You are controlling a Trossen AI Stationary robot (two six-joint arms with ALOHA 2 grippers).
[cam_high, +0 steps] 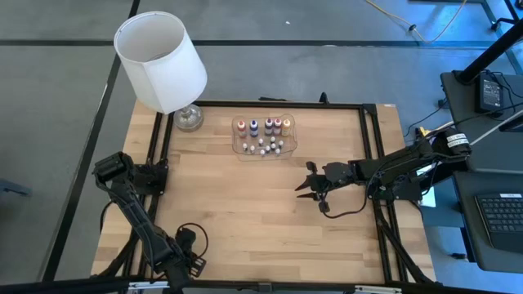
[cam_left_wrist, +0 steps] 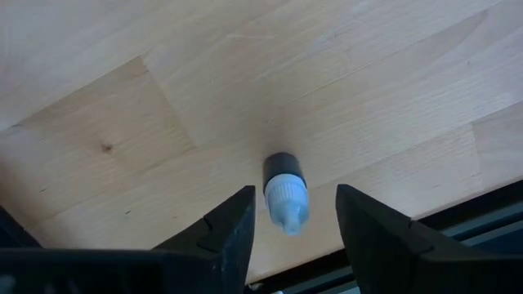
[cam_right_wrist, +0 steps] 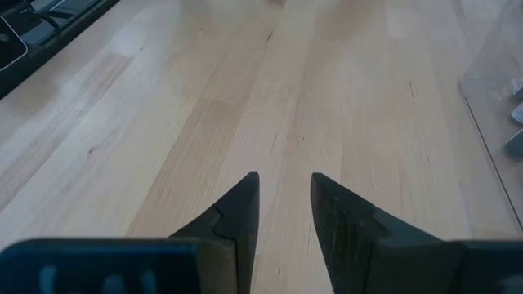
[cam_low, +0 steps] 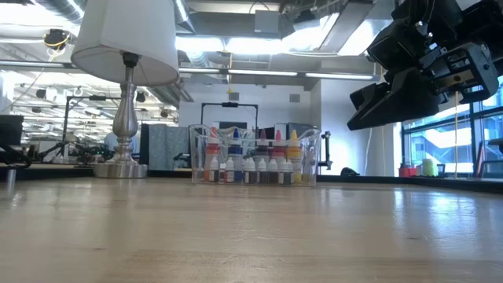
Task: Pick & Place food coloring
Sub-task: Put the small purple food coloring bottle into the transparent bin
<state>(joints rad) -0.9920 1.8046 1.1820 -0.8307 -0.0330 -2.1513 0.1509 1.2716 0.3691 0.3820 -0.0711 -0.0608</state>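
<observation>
Left claw (cam_left_wrist: 292,233): I have it at the near-left corner of the worktop (cam_high: 245,204), looking down; fingers spread, one on each side of a small dark bottle with a white cap (cam_left_wrist: 285,192), neither touching it.
Bottle under left claw: it stands upright on the wood close to the worktop's near edge, apart from the rest of the set.
Rest of the food coloring (cam_high: 263,135): in the clear tray (cam_high: 239,149) by the far edge, beside the lamp (cam_high: 163,65).
Right claw (cam_high: 312,186): off the wood, right of centre, fingers a little apart with nothing between them.
Risk, tipping: if I lift the left claw crookedly, a finger could clip the cap and topple the bottle.
Risk, rolling: so near the edge, a toppled bottle could roll off the worktop, I judge.
Risk, tray: a careless reach by the right claw could shove the light tray.
</observation>
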